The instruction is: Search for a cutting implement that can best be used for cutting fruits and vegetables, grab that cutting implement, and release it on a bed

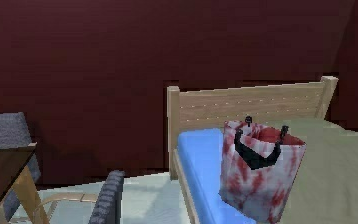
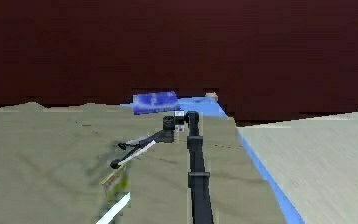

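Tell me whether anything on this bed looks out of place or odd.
A red-and-white bag with black handles stands upright on the bed, near the wooden headboard; an odd spot for it. A small pale thing lies on the olive blanket, too small to name.

Judged a bedroom in a home. Recorded a bed [image 1: 173, 140] at 3 o'clock in the forward view, with wooden headboard [image 1: 252, 103], blue sheet [image 1: 202, 165] and olive blanket [image 1: 337, 170]. Noted a red-and-white bag [image 1: 259, 170] standing on it. Logged a wooden table [image 1: 5, 170] at 8 o'clock and a dark chair [image 1: 107, 200] at 7 o'clock. Saw a blue pillow [image 2: 157, 101] at 12 o'clock in the arm side view.
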